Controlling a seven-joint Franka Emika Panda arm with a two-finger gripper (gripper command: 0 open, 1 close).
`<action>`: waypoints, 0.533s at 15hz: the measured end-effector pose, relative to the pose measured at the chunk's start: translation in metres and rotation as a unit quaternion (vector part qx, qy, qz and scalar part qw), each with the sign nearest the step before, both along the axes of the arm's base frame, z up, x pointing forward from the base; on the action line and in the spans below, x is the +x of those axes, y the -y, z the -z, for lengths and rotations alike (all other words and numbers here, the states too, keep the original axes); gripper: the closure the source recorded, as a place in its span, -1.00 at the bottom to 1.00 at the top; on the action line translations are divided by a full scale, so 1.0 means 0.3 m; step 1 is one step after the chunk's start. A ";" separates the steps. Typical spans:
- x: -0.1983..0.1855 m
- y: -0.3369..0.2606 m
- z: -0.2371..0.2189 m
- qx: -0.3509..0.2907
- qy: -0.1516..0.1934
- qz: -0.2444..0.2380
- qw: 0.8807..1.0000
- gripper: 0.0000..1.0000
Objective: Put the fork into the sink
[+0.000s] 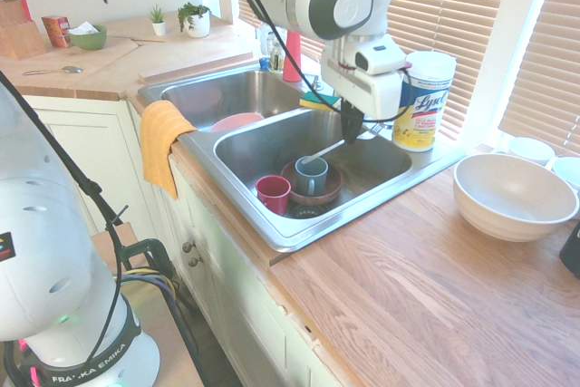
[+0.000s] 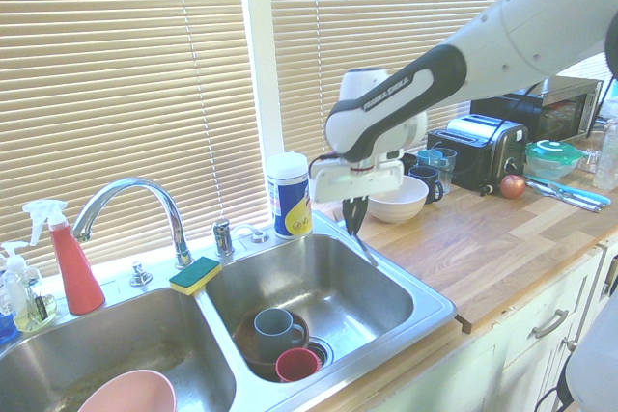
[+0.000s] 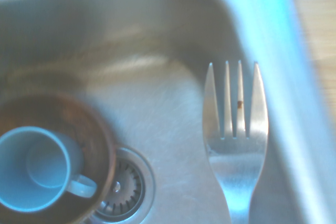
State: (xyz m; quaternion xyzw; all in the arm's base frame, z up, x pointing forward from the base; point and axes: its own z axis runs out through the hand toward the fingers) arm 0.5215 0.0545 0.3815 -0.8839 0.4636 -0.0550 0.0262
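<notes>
White, rounded arm segments (image 2: 502, 50) carry dark-grey patches, black lettering and a black cable.

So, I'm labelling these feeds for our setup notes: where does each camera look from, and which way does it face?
First exterior: beside the robot, facing the double sink and window blinds; the arm's base and its reach overhead show.
Second exterior: across the sink from there, facing the blinds, toaster and microwave; the arm comes in from the right.
Wrist: on the arm, looking down into the basin with the blue mug; no robot part is clear.
Shared: all three show the mug and fork; both exteriors show the end effector.
</notes>
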 end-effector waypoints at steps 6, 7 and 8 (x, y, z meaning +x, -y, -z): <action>0.025 -0.169 0.330 -0.027 0.003 -0.048 0.999 1.00; 0.017 -0.199 0.348 -0.027 -0.001 -0.051 0.998 1.00; 0.014 -0.218 0.371 -0.028 -0.001 -0.053 0.998 1.00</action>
